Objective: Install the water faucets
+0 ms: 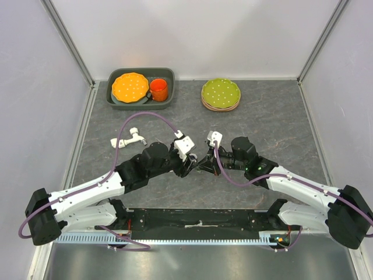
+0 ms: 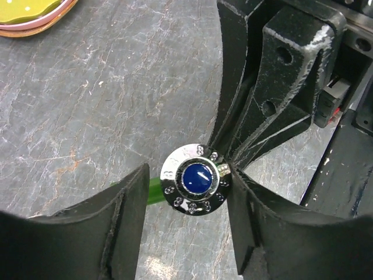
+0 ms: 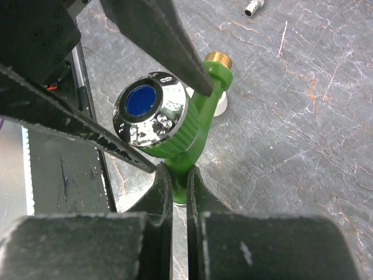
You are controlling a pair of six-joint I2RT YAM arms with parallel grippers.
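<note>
The green faucet is held by its stem in the closed right end effector, near the desk's middle. Its chrome knob is flanked by the left end effector; whether it is gripped cannot be told.

Tray holds orange plate, cup; green plates nearby.

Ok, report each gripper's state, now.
Left gripper: open, jaws flanking the chrome knob of the green faucet.
Right gripper: shut on the green faucet's stem.
</note>
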